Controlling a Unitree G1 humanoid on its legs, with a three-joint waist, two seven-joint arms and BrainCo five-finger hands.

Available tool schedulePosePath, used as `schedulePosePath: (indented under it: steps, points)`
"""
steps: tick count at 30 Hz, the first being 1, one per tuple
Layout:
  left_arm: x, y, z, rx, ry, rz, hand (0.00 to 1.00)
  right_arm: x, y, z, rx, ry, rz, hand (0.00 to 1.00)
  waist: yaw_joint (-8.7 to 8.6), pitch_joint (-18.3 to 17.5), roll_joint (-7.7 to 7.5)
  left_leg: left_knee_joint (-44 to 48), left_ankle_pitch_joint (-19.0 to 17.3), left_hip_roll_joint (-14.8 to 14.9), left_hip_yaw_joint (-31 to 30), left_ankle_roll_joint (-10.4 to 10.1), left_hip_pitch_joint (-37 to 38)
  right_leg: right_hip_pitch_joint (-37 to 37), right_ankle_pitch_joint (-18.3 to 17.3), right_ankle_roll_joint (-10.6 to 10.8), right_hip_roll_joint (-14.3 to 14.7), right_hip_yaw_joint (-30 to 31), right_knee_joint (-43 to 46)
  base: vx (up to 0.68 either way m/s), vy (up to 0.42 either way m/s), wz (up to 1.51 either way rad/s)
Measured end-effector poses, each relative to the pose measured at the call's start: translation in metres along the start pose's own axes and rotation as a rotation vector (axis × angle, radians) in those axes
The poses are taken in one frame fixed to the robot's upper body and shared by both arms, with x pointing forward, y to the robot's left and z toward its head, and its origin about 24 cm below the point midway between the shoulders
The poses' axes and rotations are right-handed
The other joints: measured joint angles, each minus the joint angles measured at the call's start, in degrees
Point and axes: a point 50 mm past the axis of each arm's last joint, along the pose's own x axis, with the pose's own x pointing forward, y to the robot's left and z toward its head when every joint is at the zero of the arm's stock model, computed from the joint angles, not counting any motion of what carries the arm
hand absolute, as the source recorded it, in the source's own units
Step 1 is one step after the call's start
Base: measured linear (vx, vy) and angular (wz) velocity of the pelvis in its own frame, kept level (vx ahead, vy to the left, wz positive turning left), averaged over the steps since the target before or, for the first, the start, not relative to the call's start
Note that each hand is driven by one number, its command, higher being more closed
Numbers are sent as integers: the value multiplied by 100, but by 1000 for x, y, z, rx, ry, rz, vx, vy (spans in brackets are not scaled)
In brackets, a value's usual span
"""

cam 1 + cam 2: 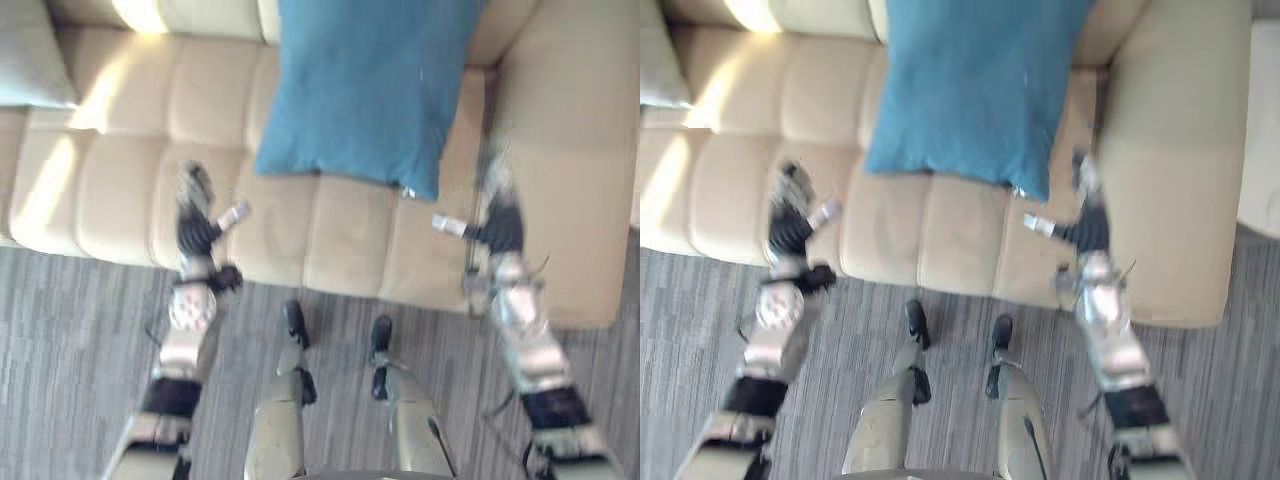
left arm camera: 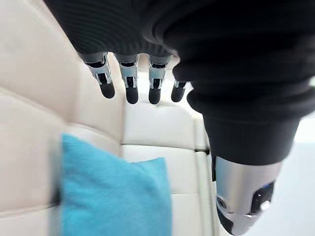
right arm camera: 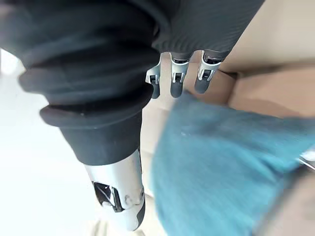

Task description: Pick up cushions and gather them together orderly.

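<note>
Reference item: blue cushion (image 1: 365, 90); it lies on the beige sofa (image 1: 120, 190), upper part leaning against the backrest, lower edge resting on the quilted seat; its lower right corner hangs lowest, towards the seat front.

Second cushion: pale grey cushion (image 1: 30, 55); well apart from the blue cushion, at the far left end of the seat; partly cut by the picture edge.

Left hand (image 1: 197, 225): over the front part of the seat, left of the blue cushion's lower left corner and apart from it; palm side turned towards the cushion; in the left wrist view the fingers (image 2: 131, 83) extend side by side in a row, straight, nothing between them and the thumb (image 2: 243, 196); the hand grips nothing; the blue cushion (image 2: 113, 196) shows past the fingertips, clear of them.

Right hand (image 1: 503, 225): over the seat just right of the blue cushion's lower right corner, between the cushion and the sofa armrest (image 1: 570, 180); no contact with the cushion is seen; in the right wrist view the fingers (image 3: 177, 78) are straight and close together, the thumb (image 3: 120, 196) set apart; the hand is empty; the blue cushion (image 3: 221, 172) lies beyond the fingertips.

Floor: grey striped carpet (image 1: 70, 350), in front of the sofa, on the near side of the blue cushion.
</note>
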Motion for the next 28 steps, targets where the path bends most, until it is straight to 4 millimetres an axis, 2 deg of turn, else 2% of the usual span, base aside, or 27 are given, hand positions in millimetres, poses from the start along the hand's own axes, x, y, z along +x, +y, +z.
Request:
schedulePosePath:
  steps: [2,5,7,8,9,12,14,16,18,21,23,26,28]
  points:
    - [-33,-2,-57,20,263,-19,0,-29,12,-62,-24,289,55,0,-64,-286,12,0,-132,-14,-57,25,451,507,-46,21,11,-5,-139,79,-28,4]
    - [-57,3,-91,57,440,-20,0,-55,14,-100,-13,494,57,0,-146,-398,22,-2,-236,-37,-83,49,804,903,-84,75,2,3,-245,11,16,1]
    - [-87,12,-122,121,629,-14,0,-91,12,-132,-22,701,48,0,-169,-595,32,-5,-386,-65,-50,28,1146,1254,-89,133,-8,55,-428,-16,71,-6]
    - [-93,15,-127,131,662,-4,0,-99,11,-138,-21,739,42,0,-174,-627,34,-6,-417,-71,-38,15,1211,1331,-84,140,-10,73,-477,-1,58,-13]
    - [-108,24,-137,155,741,23,0,-119,8,-149,-22,831,32,0,-189,-679,38,-11,-485,-92,-19,14,1396,1548,-53,181,-11,136,-598,5,44,-9]
    - [-132,38,-148,209,843,47,0,-139,3,-158,-51,923,28,0,-288,-816,67,-45,-535,-142,74,48,1536,1712,37,261,-24,294,-774,-6,64,-17]
    - [-135,42,-149,227,865,50,0,-138,1,-159,-57,924,26,0,-275,-808,82,-42,-547,-160,186,66,1558,1690,154,279,-12,444,-853,-13,51,-36]
    - [-134,46,-149,252,868,46,0,-133,1,-159,-57,923,26,0,-285,-803,74,-8,-573,-177,254,102,1519,1582,214,317,-26,534,-833,-23,25,-26]
    - [-124,50,-146,277,847,41,0,-133,1,-159,-57,925,25,0,-279,-749,-13,-5,-661,-280,207,109,1517,1379,165,386,-103,653,-525,-15,33,-18]
    - [-116,52,-143,308,830,28,0,-135,2,-161,-56,942,29,0,-300,-737,-44,44,-698,-358,20,88,1552,1531,136,367,-148,601,-642,38,27,3]
    - [-114,52,-143,301,823,39,0,-141,3,-164,-52,978,36,0,-267,-802,-91,50,-715,-330,32,76,1620,1770,317,362,-101,589,-1061,42,22,-7]
    - [-112,56,-143,301,832,56,0,-131,4,-162,-51,952,33,0,-217,-863,-172,70,-744,-283,96,30,1491,1919,663,325,-44,583,-1657,73,-10,-12]
    - [-109,54,-143,296,833,53,0,-130,2,-162,-44,952,18,0,-212,-854,-157,143,-740,-279,44,34,1473,2030,744,345,-39,527,-1789,52,-13,6]
